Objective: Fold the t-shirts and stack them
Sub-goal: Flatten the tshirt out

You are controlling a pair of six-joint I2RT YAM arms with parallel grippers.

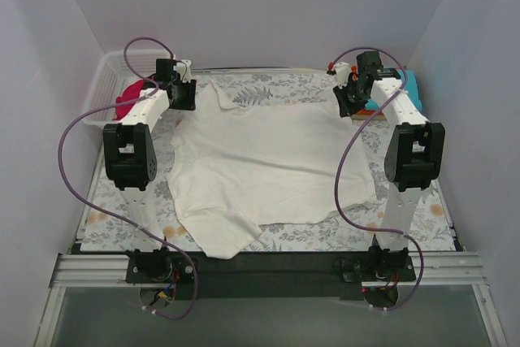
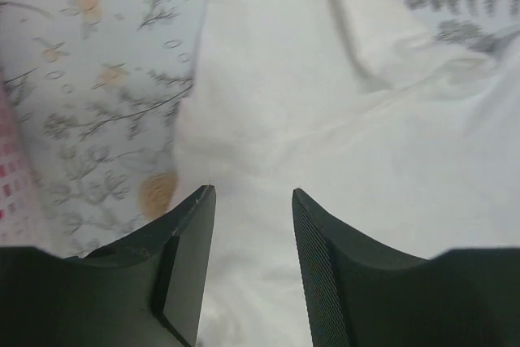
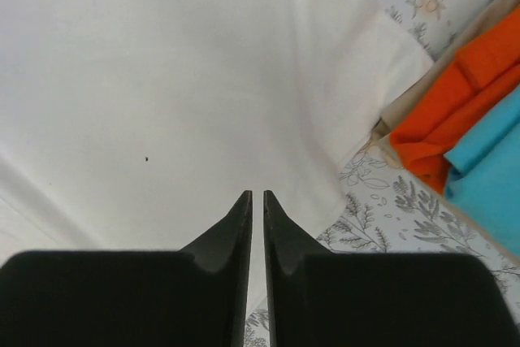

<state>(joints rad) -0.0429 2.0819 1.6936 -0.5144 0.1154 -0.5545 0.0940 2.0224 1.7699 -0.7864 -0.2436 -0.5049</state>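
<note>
At the upper left of your overhead view, the magenta t-shirt (image 1: 128, 101) sits in the white mesh basket (image 1: 104, 79). Beside it, your left gripper (image 2: 252, 193) hangs, jaws spread, over the edge of the off-white t-shirt (image 1: 268, 164) lying mid-frame on the floral table covering (image 1: 309, 237). At upper right, your right gripper (image 3: 257, 194) hangs over that shirt's corner, jaws nearly pressed together on nothing visible, with the orange t-shirt (image 3: 455, 95) and teal t-shirt (image 3: 487, 176) alongside.

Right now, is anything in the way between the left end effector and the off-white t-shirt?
Nothing visible does. The left end effector is open, with the bare cloth of the off-white t-shirt directly in front of it.
</note>
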